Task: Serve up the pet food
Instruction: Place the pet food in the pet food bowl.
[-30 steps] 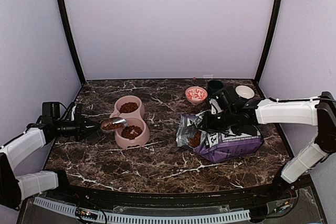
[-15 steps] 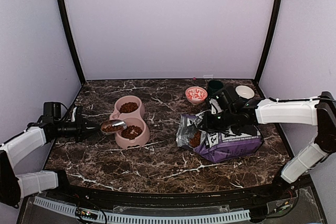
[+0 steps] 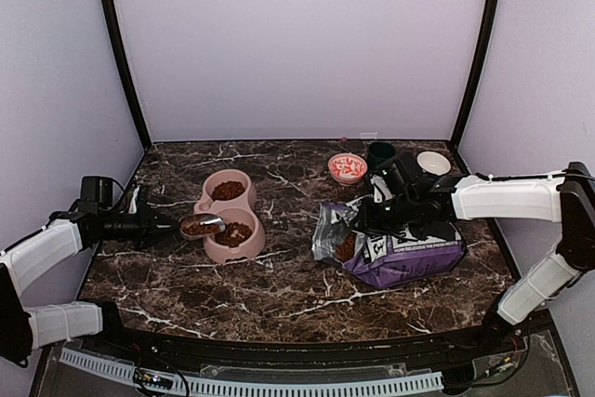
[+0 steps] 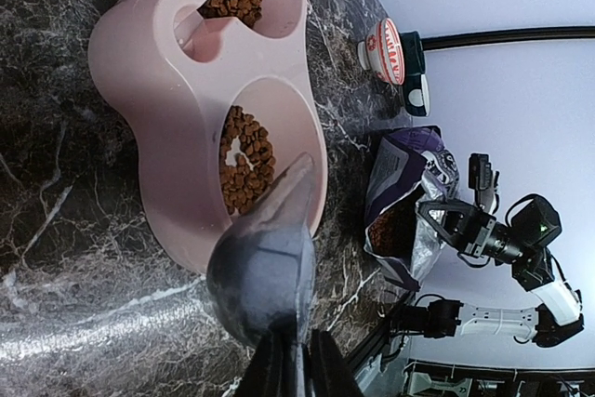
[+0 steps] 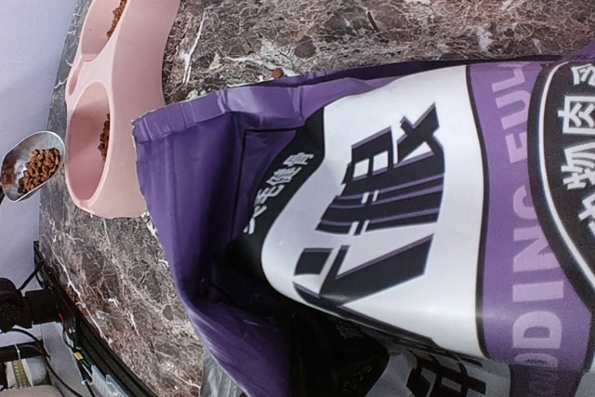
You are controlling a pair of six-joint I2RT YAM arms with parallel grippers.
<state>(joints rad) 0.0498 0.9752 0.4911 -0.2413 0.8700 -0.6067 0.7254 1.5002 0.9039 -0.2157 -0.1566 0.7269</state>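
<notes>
Pet food, small reddish-brown kibble, fills a metal scoop (image 3: pixel 202 224) whose handle my left gripper (image 3: pixel 172 225) is shut on. The scoop hangs at the left rim of the near hollow of the pink double bowl (image 3: pixel 216 250). Both hollows hold kibble (image 3: pixel 232 232). In the left wrist view the scoop's grey underside (image 4: pixel 265 267) hides its load, and the fingers (image 4: pixel 327 369) pinch the handle. My right gripper (image 3: pixel 369 216) is shut on the upper edge of the purple-and-white bag (image 3: pixel 409 253). More kibble shows in the bag's open mouth (image 3: pixel 346 246). The right wrist view shows the bag (image 5: pixel 418 183), the bowl (image 5: pixel 139 62) and the loaded scoop (image 5: pixel 33 166).
A red-patterned small bowl (image 3: pixel 347 167), a dark cup (image 3: pixel 379 151) and a white dish (image 3: pixel 433 163) stand along the back right. Black frame posts rise at both back corners. A stray kibble piece (image 5: pixel 277 72) lies on the marble between bowl and bag.
The left arm has barely moved and the scoop is still by the near hollow's rim. The right arm and bag have not moved.
</notes>
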